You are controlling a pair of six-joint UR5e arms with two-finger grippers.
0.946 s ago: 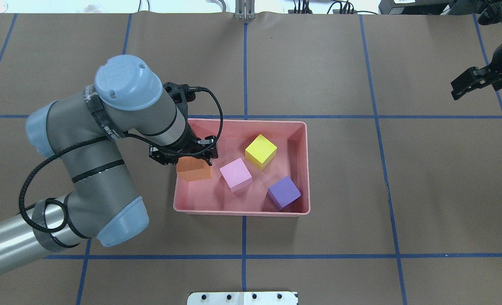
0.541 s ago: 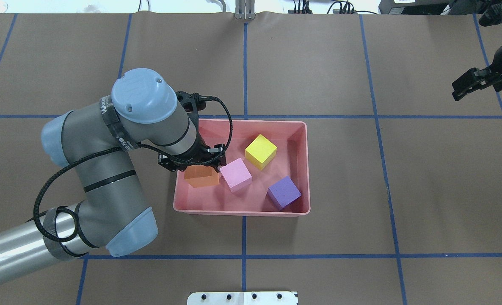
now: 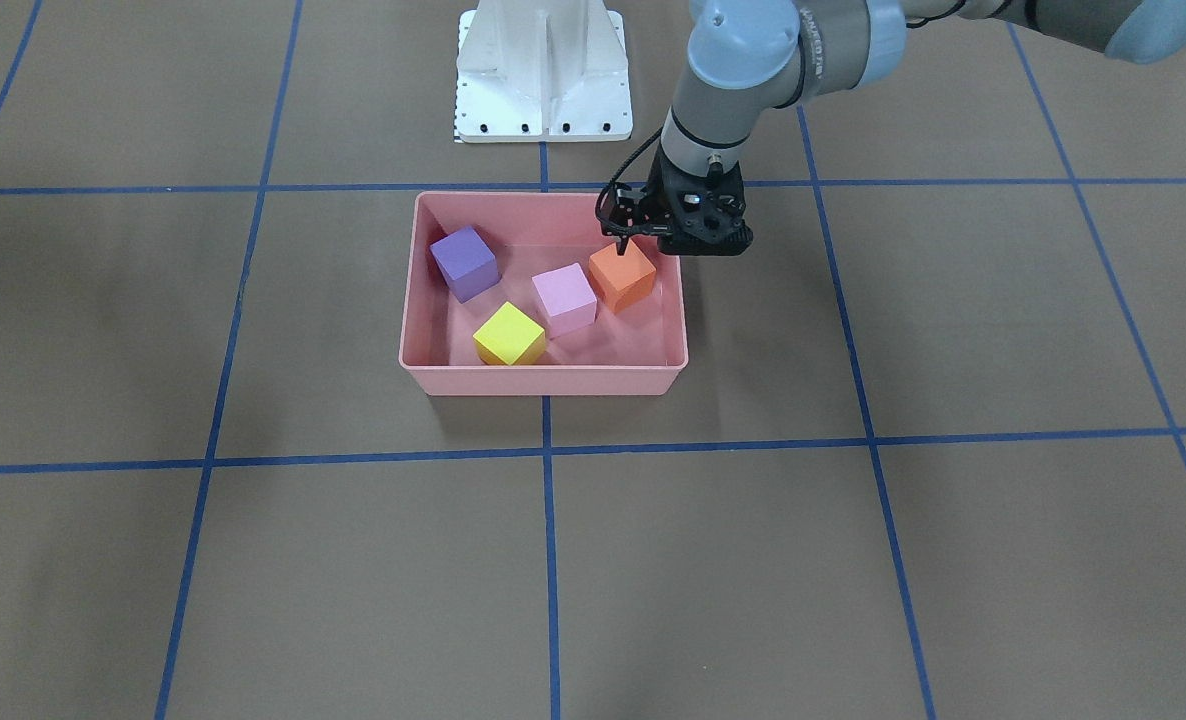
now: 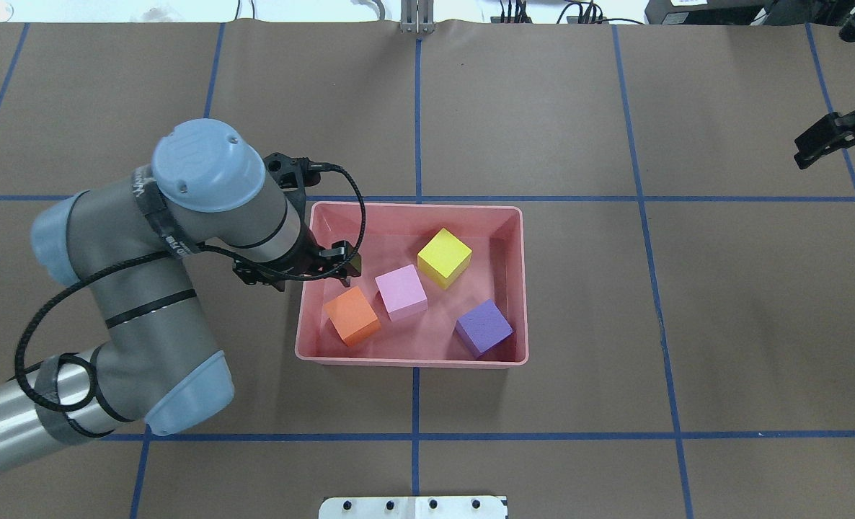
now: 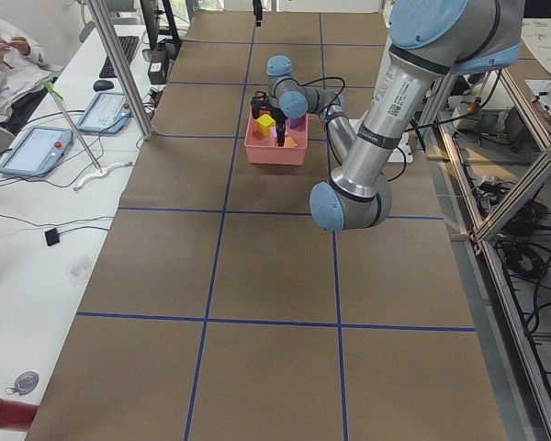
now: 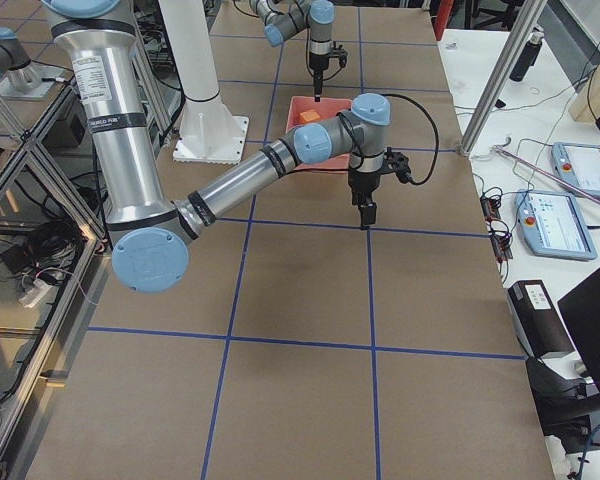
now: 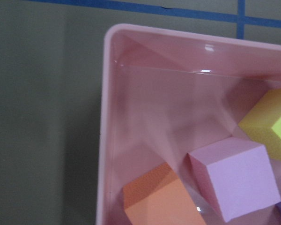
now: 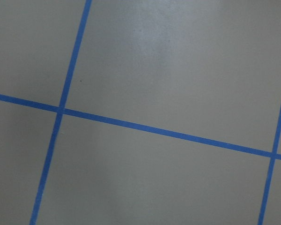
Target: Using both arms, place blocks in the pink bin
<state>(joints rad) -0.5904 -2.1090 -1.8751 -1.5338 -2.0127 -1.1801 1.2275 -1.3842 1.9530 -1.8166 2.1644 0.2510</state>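
The pink bin [image 4: 413,362] sits mid-table and holds all of the blocks: orange [image 4: 352,316], light pink [image 4: 401,292], yellow [image 4: 444,257] and purple [image 4: 483,328]. The orange block lies close beside the pink one. My left gripper [image 4: 301,274] hovers open and empty over the bin's left wall, just above and beside the orange block [image 3: 623,275]. The left wrist view looks down on the bin's corner [image 7: 103,140] and the orange block [image 7: 159,201]. My right gripper [image 4: 806,151] is open and empty, far off at the table's right edge.
The white pedestal base [image 3: 543,70] stands at the robot's side of the table. Blue tape lines [image 4: 417,108] grid the brown table cover. An operator [image 5: 9,55] sits beyond the table's far side with tablets.
My left gripper carried the orange block rightwards over the bin, let it go, and drew back left; the block now lies in the bin. My right gripper moved farther right.
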